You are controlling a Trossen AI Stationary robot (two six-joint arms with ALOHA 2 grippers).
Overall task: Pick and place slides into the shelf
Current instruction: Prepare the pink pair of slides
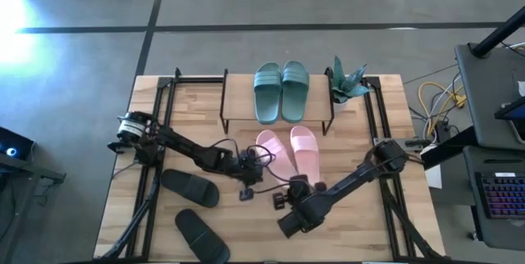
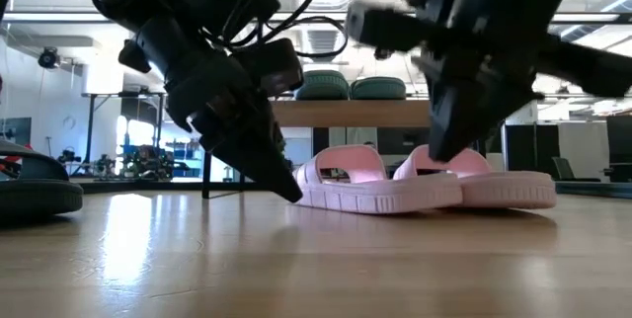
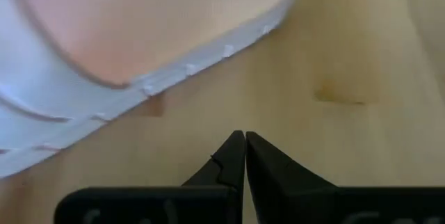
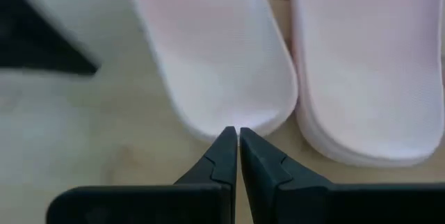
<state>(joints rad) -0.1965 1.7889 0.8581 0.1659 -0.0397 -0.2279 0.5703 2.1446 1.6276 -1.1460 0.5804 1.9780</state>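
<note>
Two teal-green slides [image 1: 279, 90] lie side by side on the shelf [image 1: 238, 120] at the table's far middle. Two pale pink slides [image 1: 289, 151] lie soles down on the table just in front of the shelf. Two black slides [image 1: 189, 188] lie at the near left. My left gripper [image 1: 248, 168] is shut and points down at the table, just left of the left pink slide [image 3: 104, 36]. My right gripper [image 1: 294, 192] is shut, its tips at that slide's near end [image 4: 215, 64]. My left gripper touches nothing: its wrist view shows bare table between the shut fingertips [image 3: 236, 147] and the slide's sole edge [image 3: 188, 67]. My right gripper's shut fingertips [image 4: 229, 144] stand at the rounded near end [image 4: 240, 123] of the left pink slide, coming from the near side. I cannot tell whether they touch it.
A teal plant-like ornament [image 1: 348, 82] stands at the shelf's right end. Black metal rails [image 1: 160, 100] run along the table's left and right sides. A second black slide [image 1: 202, 236] lies near the front edge. Bare tabletop [image 1: 361, 223] shows at the near right.
</note>
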